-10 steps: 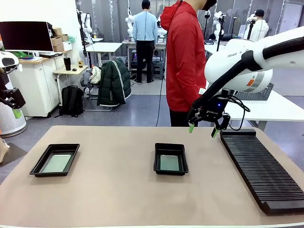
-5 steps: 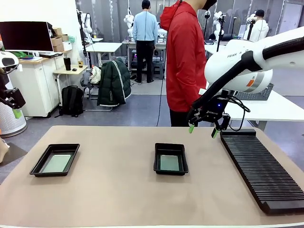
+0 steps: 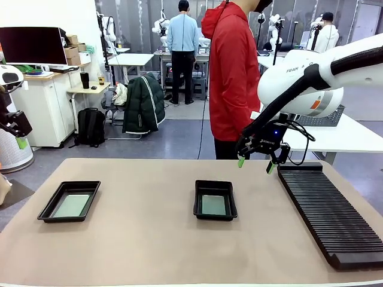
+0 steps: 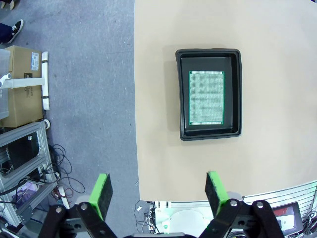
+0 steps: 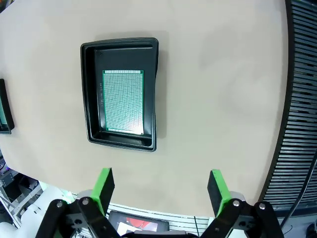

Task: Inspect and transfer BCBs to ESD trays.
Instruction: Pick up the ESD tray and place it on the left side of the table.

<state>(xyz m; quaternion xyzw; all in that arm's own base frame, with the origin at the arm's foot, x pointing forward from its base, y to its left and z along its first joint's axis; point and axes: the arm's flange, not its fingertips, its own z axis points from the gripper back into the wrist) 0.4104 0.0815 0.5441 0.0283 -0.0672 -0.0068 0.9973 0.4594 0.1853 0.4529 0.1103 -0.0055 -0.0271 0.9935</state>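
Both BCBs already sit flat in trays; middle tray (image 3: pixel 215 200) lies far-left of the right gripper (image 3: pixel 256 161) (wide open, empty), board's (image 3: pixel 213 204) long axis running near-far; left gripper (image 4: pixel 157 192) also wide, near-left of the left tray (image 3: pixel 69 201).

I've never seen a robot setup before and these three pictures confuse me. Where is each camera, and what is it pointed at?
Front view: fixed between the arms, facing across the table at a person in red; the right gripper hangs open.
Left wrist view: looks down past the open left gripper at the left tray holding a board.
Right wrist view: looks down past its own fingers at the middle tray and board.
All three share the table.
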